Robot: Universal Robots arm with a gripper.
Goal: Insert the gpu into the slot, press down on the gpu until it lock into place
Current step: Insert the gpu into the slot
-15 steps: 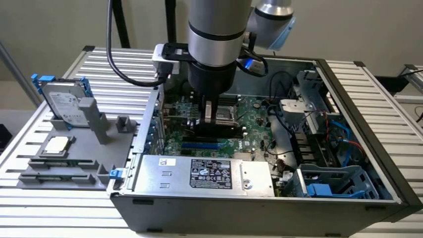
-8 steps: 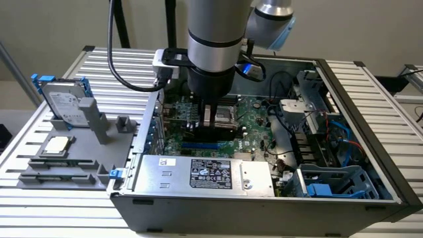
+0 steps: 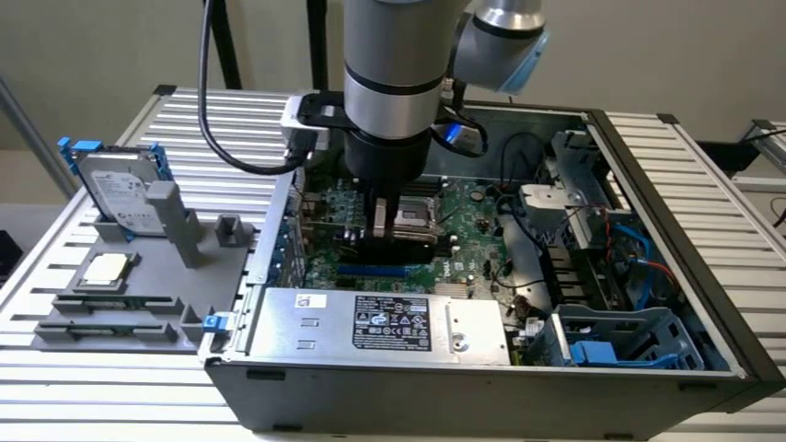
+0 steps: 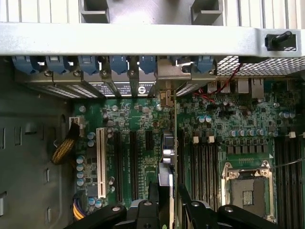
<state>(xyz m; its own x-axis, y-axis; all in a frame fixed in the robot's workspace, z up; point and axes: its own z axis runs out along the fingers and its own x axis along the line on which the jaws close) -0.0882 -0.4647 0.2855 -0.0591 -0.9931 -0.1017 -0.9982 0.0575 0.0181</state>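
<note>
A robotics lab: an opened computer case (image 3: pixel 491 398) on a slatted aluminium worktop (image 3: pixel 110 405), a grey parts fixture (image 3: pixel 154 276) beside it, a robot arm (image 3: pixel 393 55) above it.

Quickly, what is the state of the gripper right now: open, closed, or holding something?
Gripper: part open, holding the gpu.

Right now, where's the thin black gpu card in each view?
Exterior view: thin black gpu card under the arm, mid-case, by the bright-blue slot.
Wrist view: the card edge-on between the fingers, over the green motherboard.
Shared landmark: silver CPU socket, beside the card in both.
</note>
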